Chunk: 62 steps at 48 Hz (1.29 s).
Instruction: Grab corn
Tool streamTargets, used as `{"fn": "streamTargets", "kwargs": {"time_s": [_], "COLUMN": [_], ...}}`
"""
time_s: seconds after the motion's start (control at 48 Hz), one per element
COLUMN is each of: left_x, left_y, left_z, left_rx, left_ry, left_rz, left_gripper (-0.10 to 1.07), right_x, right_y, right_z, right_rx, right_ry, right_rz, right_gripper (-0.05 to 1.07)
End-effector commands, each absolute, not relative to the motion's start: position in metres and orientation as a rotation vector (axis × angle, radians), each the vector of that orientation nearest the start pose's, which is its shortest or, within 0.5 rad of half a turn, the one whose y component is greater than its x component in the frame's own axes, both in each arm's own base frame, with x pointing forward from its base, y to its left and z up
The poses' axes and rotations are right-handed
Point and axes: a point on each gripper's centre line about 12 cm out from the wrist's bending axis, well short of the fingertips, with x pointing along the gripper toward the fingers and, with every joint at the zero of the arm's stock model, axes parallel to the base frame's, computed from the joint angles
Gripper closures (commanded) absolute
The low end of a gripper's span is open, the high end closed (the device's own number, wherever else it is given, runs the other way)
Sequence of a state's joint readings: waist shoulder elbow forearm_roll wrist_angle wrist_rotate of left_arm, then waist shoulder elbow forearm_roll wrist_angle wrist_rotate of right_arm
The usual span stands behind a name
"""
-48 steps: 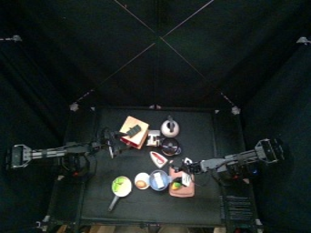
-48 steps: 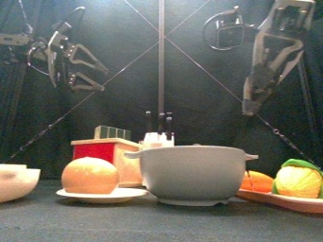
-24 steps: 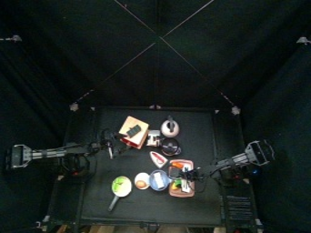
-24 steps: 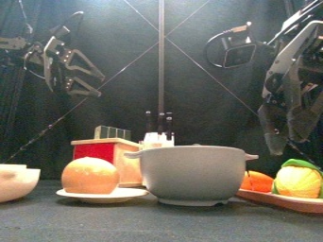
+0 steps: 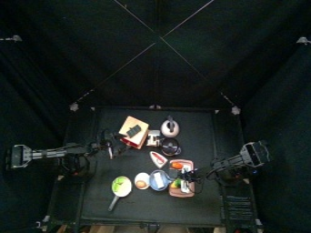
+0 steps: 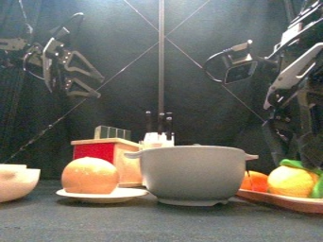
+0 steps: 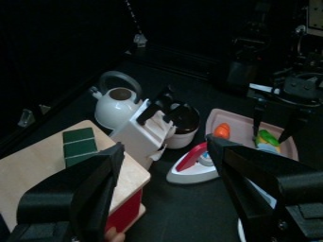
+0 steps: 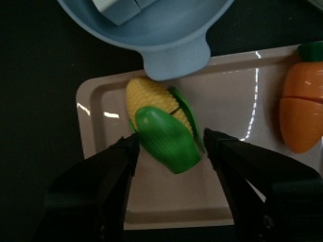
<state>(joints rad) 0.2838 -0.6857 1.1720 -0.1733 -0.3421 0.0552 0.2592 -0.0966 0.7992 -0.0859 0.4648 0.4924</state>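
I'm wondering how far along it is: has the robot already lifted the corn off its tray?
No. In the right wrist view the corn lies on the tray, between the open jaws of the right end effector.

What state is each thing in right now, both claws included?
corn: lying on the tray, between the open right claw jaws, not gripped yet
right claw: open, down over the corn
left claw: open, held above the table, holding nothing
carrot: lying on the tray beside the corn
tray: flat on the table
kettle: upright, lid off
bowl: upright
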Motion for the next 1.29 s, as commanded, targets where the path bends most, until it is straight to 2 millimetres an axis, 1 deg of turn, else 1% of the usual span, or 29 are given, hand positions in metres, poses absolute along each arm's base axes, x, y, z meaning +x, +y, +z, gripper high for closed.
{"fn": "streamTargets", "kwargs": {"time_s": [0.0, 0.229, 0.479, 0.604, 0.771, 0.917, 1.271], "left_x": [0.228, 0.228, 0.228, 0.228, 0.228, 0.228, 0.227], "left_y": [0.075, 0.075, 0.075, 0.075, 0.075, 0.074, 0.075], "left_z": [0.244, 0.244, 0.244, 0.243, 0.243, 0.242, 0.242], "left_rx": [-0.117, -0.117, -0.116, -0.116, -0.118, -0.118, -0.117], "left_ry": [0.115, 0.117, 0.119, 0.123, 0.123, 0.125, 0.125], "left_rz": [0.353, 0.351, 0.35, 0.352, 0.352, 0.351, 0.352], "left_gripper": [-0.04, -0.04, -0.04, -0.04, -0.04, -0.04, -0.04], "right_x": [0.303, 0.307, 0.306, 0.307, 0.307, 0.308, 0.302], "right_y": [0.078, 0.079, 0.077, 0.077, 0.078, 0.078, 0.076], "right_z": [0.134, 0.128, 0.121, 0.12, 0.122, 0.132, 0.172], "right_rx": [0.198, 0.189, 0.189, 0.193, 0.199, 0.204, 0.221], "right_ry": [1.152, 1.162, 1.175, 1.173, 1.17, 1.149, 1.06], "right_rz": [-0.037, -0.038, -0.045, -0.044, -0.044, -0.038, -0.019], "right_gripper": [0.13, 0.13, 0.14, 0.18, 0.29, 0.35, 0.35]}}
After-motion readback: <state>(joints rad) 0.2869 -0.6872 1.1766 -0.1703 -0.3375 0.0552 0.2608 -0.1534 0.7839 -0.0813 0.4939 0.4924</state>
